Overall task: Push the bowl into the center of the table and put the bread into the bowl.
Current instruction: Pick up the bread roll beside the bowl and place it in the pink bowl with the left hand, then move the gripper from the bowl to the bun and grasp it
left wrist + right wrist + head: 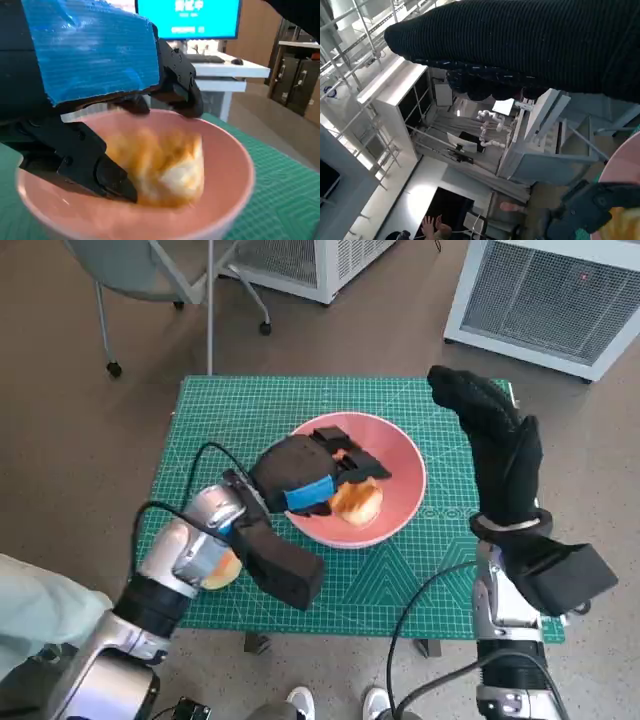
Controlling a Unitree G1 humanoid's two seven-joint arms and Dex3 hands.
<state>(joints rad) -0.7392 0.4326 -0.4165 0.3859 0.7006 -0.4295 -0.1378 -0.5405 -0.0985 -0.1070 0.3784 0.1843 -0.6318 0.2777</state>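
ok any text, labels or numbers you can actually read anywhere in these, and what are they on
Nothing can be read.
White characters on the cyan monitor screen behind the left hand: too blurred to read.
Printed grid on the green cutting mat: any markings too small to read.
Pink bowl, bread, right hand: no text visible.

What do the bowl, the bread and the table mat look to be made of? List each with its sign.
Bowl: probably plastic or glazed ceramic; smooth, evenly pink, with a soft sheen on the rim.
Bread: a baked roll, or perhaps a replica; golden-brown crust, paler side, matte.
Table mat: looks like a rubbery cutting mat; matte green with printed white grid lines.
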